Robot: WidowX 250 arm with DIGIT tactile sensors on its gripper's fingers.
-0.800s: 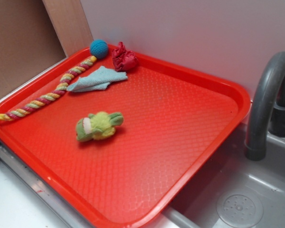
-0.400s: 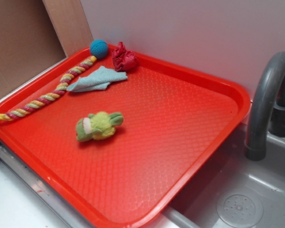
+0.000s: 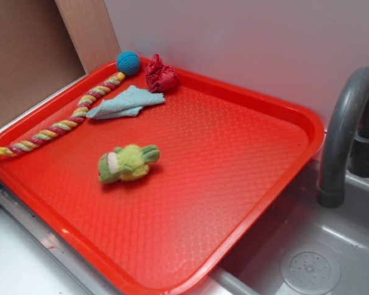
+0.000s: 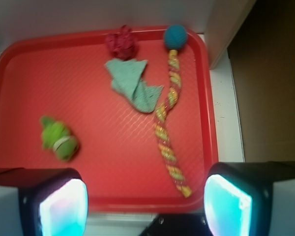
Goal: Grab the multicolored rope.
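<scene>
Tray (image 3: 283,107) red, textured; grey sink (image 3: 332,246) beside; rope (image 3: 61,125) along edge.

- A plain white wall (image 3: 234,43) stands behind the work area, evenly lit.
- A brown wooden panel (image 3: 31,49) rises at the left, meeting the wall.
- At the right lies a grey sink basin (image 3: 332,252) with a round drain (image 3: 310,268).
- A curved grey faucet (image 3: 344,123) arches above it.

we see a red tray (image 3: 246,153) with a fine diamond texture, a rope (image 3: 61,125) twisted in yellow, pink, green and white, a light blue cloth (image 3: 126,102), a teal ball (image 3: 128,62), a crimson bundle (image 3: 160,75), a green-yellow plush (image 3: 128,163).
</scene>
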